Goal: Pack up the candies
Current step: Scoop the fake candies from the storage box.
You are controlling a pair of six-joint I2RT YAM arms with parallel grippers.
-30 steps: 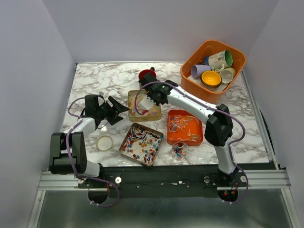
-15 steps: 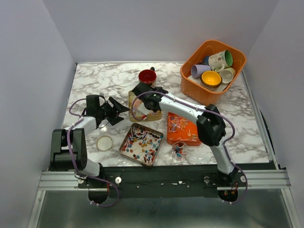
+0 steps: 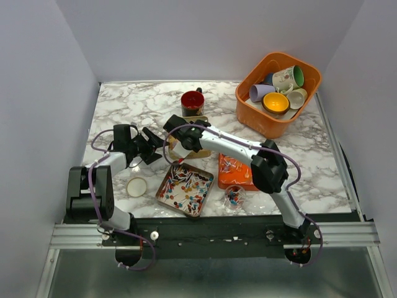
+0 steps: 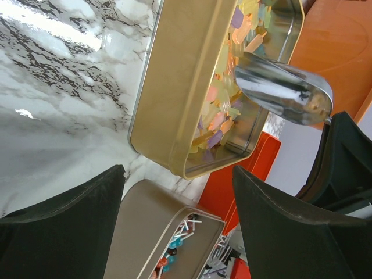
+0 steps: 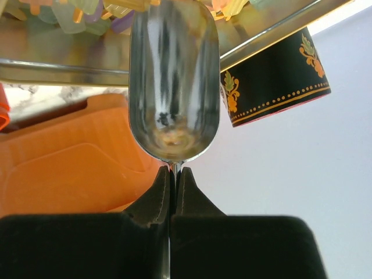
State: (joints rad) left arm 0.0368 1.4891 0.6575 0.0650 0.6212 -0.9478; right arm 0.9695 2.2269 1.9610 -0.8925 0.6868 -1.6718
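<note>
Pastel candies (image 4: pixel 228 96) fill a gold tin (image 3: pixel 197 149) at the table's middle. My right gripper (image 3: pixel 178 143) is shut on the thin handle of a metal scoop (image 5: pixel 173 75). The scoop's bowl looks empty and its tip is at the tin's candies (image 5: pixel 87 10). The scoop also shows in the left wrist view (image 4: pixel 285 93), over the tin's far end. My left gripper (image 3: pixel 156 149) is open and empty just left of the gold tin (image 4: pixel 186 87). A bronze tin (image 3: pixel 185 188) of red, blue and white candies lies in front. A small clear cup (image 3: pixel 234 197) holds a few candies.
An orange tin (image 3: pixel 239 171) of candies lies right of the bronze tin. A black mug with a red inside (image 3: pixel 192 101) stands behind the gold tin. An orange basket (image 3: pixel 248 108) of mugs is at the back right. A white lid (image 3: pixel 136 186) lies front left.
My right arm has swung left and nearer with the scoop, from over the gold tin's middle to its front left part. The left gripper has barely moved.
</note>
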